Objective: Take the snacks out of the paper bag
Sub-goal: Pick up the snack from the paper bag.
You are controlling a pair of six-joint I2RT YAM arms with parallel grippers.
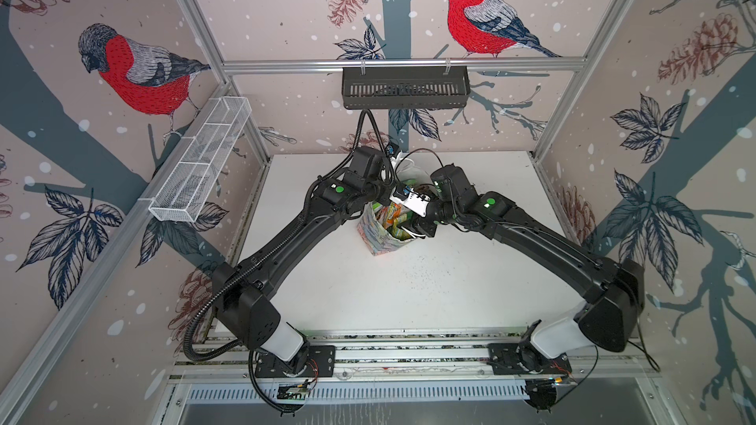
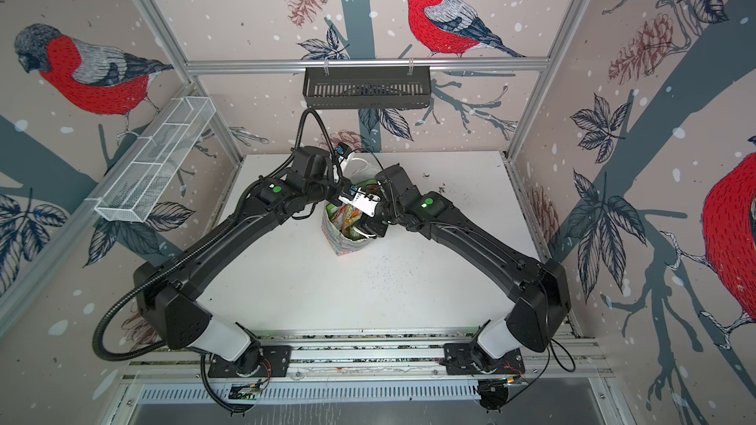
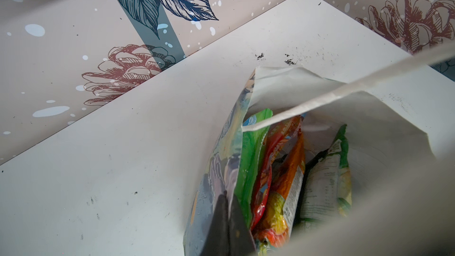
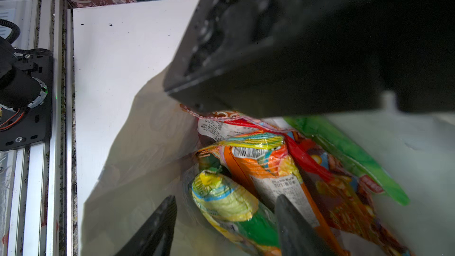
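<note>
Left tool (image 3: 224,208) clamped on paper bag (image 1: 370,235) rim; right tool (image 4: 226,201), half-open from 3 o'clock astride green-yellow packet (image 4: 219,188), risks nipping orange packet (image 4: 266,168) too.

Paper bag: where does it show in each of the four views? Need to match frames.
Both top views: paper bag stands mid-table, picture centre.
Left wrist: lower right; floral outer wall, white inside, packets showing.
Right wrist: lower middle and right; only its inside wall shows, packets within.
Shared landmark: the white tabletop it stands on.
</note>
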